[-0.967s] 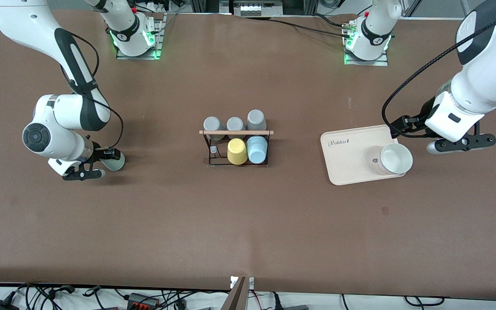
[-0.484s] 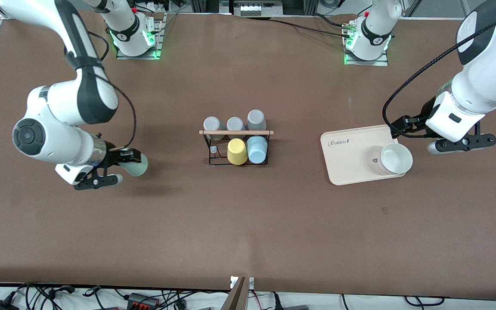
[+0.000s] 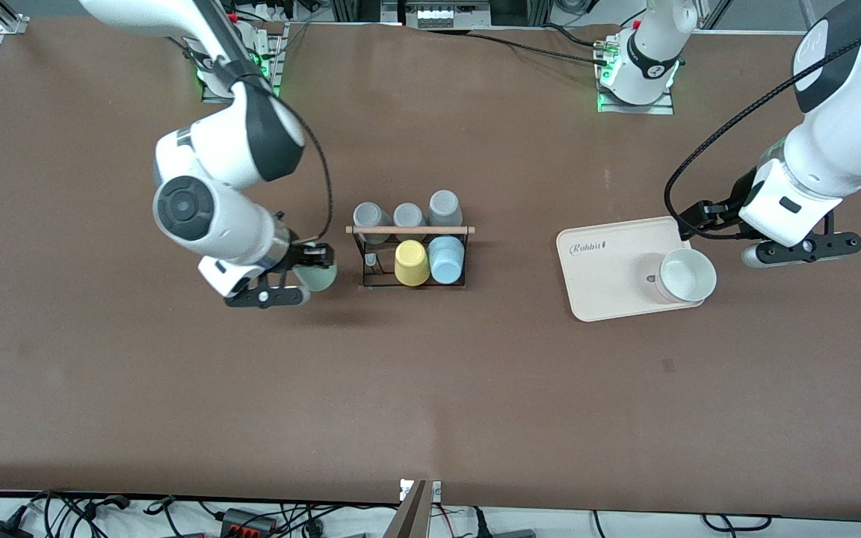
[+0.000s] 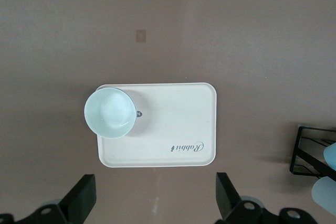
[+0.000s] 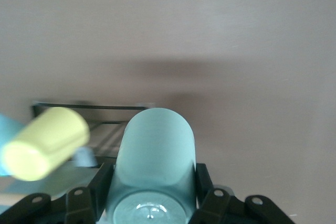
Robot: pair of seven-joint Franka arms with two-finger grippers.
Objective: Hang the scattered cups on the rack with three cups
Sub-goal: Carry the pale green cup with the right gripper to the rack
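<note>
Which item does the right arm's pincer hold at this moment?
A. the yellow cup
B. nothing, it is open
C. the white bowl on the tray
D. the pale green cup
D: the right pincer is shut on the pale green cup, carried in the air beside the rack at the right arm's end.

Robot lab, bolted arm bases (image 3: pixel 235 71), cable clutter (image 3: pixel 251 515)

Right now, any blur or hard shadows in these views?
Right wrist view: yellow cup and rack smeared, green cup fairly sharp, broad soft shadow on the table. Front view: sharp, arm shadow beneath the right gripper. Left wrist view: even light.
</note>
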